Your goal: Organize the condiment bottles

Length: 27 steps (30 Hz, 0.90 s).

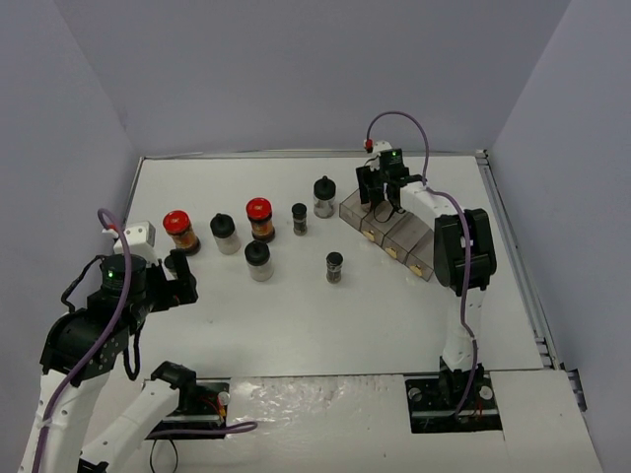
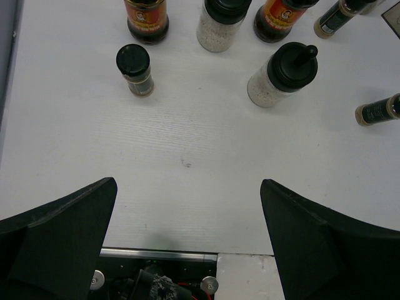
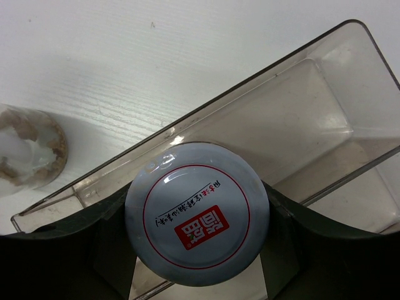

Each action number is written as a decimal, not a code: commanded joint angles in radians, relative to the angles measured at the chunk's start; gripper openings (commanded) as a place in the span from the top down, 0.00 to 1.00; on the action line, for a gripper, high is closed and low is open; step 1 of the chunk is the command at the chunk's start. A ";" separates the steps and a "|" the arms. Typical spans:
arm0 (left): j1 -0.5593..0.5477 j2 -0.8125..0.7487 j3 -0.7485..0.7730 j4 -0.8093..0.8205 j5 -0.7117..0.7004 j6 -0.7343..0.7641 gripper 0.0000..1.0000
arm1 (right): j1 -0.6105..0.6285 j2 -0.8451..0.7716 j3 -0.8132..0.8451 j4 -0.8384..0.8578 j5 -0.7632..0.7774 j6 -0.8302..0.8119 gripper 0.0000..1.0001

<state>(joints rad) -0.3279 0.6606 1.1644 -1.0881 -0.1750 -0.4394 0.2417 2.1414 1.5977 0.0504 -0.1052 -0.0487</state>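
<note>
White-lidded jar [image 3: 197, 212] is clamped in the right gripper [image 1: 383, 205], a finger on each side below the lid. It hangs over the end compartment of the clear plastic tray [image 3: 250, 80]. Can't tell whether its base is on the compartment floor yet.

Step in hand, my read: seat it in that cell.
- In the wrist view the lid covers part of the long wall, so clearance there looks thin. Centre it between the walls first.
- Go straight down and keep it upright.
- Let go only once the base bears on the floor, and spread the fingers no more than needed because the walls are close.
- The tray looks thin and light, so a jar catching the rim could shove or tip it.
- A black-capped jar [image 1: 324, 197] stands just beside the tray end, so keep the wrist off it.

Left gripper [image 2: 187, 187] is spread wide with nothing in it. It sits high near its base, facing the loose bottles on the white table [image 2: 187, 144]:
- two red-capped bottles [image 1: 179, 232] with brown contents
- black-capped jars of pale granules [image 2: 281, 75]
- small dark jars [image 1: 334, 266]

Materials:
- Lid is round, smooth, glossy white, with a red ring and a red printed mark.
- Tray is rigid, smoky-transparent and shiny, with rounded corners.
- Table is matte with a faint grain.
- Fingers are matte black.
- Jars are cylindrical and clear-walled; glass or plastic, can't tell.
</note>
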 commanded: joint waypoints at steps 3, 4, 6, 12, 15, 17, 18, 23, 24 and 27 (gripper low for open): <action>-0.002 0.002 0.001 0.013 0.008 -0.021 0.03 | -0.007 -0.082 0.007 0.117 -0.018 -0.030 0.20; -0.002 0.002 0.001 0.015 0.009 -0.021 0.03 | -0.007 -0.097 0.002 0.118 -0.019 -0.031 0.16; -0.002 0.001 0.001 0.017 0.009 -0.021 0.03 | -0.003 -0.149 -0.013 0.116 -0.020 -0.035 0.08; 0.000 0.010 0.000 0.051 0.011 -0.016 0.03 | 0.026 -0.361 -0.081 0.030 -0.029 -0.036 0.04; -0.002 0.015 -0.008 0.084 0.011 -0.016 0.03 | 0.082 -0.506 -0.164 -0.018 -0.048 -0.045 0.04; -0.001 0.022 -0.009 0.105 0.009 -0.010 0.03 | 0.132 -0.585 -0.234 -0.060 -0.047 -0.052 0.04; -0.002 0.026 -0.009 0.118 0.009 -0.002 0.03 | 0.158 -0.627 -0.256 -0.092 -0.046 -0.051 0.05; -0.002 0.064 0.014 0.147 0.006 0.033 0.03 | 0.295 -0.772 -0.404 -0.158 -0.055 -0.003 0.05; -0.002 0.070 0.020 0.149 0.007 0.039 0.03 | 0.318 -0.786 -0.426 -0.163 -0.047 0.007 0.05; -0.002 0.083 0.034 0.153 0.009 0.054 0.03 | 0.360 -0.819 -0.485 -0.170 -0.030 0.029 0.05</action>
<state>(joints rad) -0.3279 0.7042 1.1477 -1.0098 -0.1718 -0.4239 0.5650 1.3507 1.1905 -0.0752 -0.1563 -0.0635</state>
